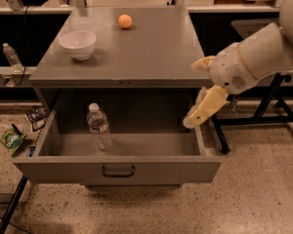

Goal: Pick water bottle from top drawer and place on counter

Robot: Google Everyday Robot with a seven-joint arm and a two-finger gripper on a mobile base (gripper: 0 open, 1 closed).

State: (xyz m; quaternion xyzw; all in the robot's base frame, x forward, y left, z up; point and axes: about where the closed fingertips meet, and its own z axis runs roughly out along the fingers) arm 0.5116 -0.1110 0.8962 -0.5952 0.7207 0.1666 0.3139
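The water bottle (98, 126), clear ribbed plastic with a white cap, stands upright in the left part of the open top drawer (117, 168). The drawer is pulled out below the grey counter (151, 48). My gripper (193, 92) comes in from the right on a white arm and hangs over the drawer's right side, level with the counter's front edge. Its two cream fingers are spread apart and hold nothing. It is well to the right of the bottle and apart from it.
A white bowl (78, 44) and an orange ball (125, 21) sit on the counter. A smaller clear bottle (10, 55) stands on a ledge at the far left. A green packet (10, 141) lies on the floor at left. Black stand legs (263, 111) are at right.
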